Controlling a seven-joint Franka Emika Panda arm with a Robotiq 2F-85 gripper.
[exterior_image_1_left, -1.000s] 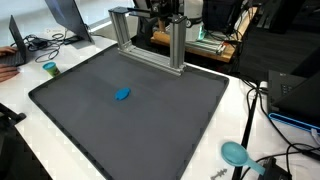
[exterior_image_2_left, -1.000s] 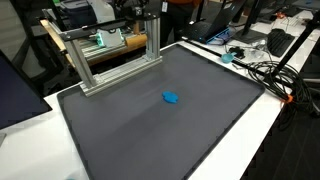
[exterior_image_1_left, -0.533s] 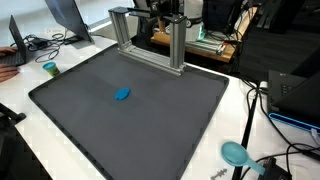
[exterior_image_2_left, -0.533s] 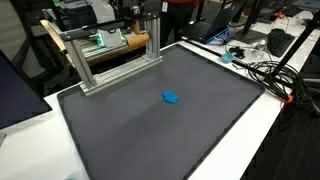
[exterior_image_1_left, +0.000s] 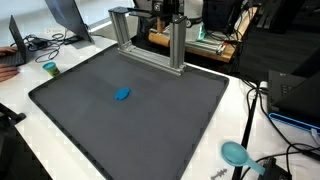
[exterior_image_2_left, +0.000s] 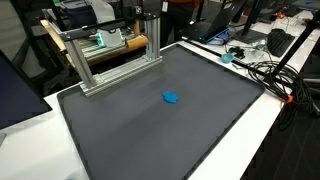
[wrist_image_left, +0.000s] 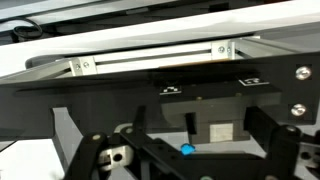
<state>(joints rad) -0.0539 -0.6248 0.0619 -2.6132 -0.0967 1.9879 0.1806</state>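
Observation:
A small blue object (exterior_image_1_left: 122, 95) lies alone near the middle of a big dark grey mat (exterior_image_1_left: 170, 120); it shows in both exterior views (exterior_image_2_left: 171, 98). An aluminium frame (exterior_image_1_left: 150, 40) stands at the mat's far edge. My white arm (exterior_image_1_left: 165, 10) sits behind and above that frame, well away from the blue object. In the wrist view my gripper (wrist_image_left: 200, 122) is open with a black block showing between its fingers (wrist_image_left: 140, 120). The frame's beam (wrist_image_left: 150, 62) crosses above the fingers, and the blue object (wrist_image_left: 187, 149) shows small and far off through the gap.
A teal cup (exterior_image_1_left: 49, 69) stands off the mat beside laptops (exterior_image_1_left: 70, 15) and a person's hand (exterior_image_1_left: 8, 72). A teal round thing (exterior_image_1_left: 235, 152) and cables (exterior_image_2_left: 265, 70) lie along the white table's edge. A dark monitor (exterior_image_1_left: 295, 95) stands at the side.

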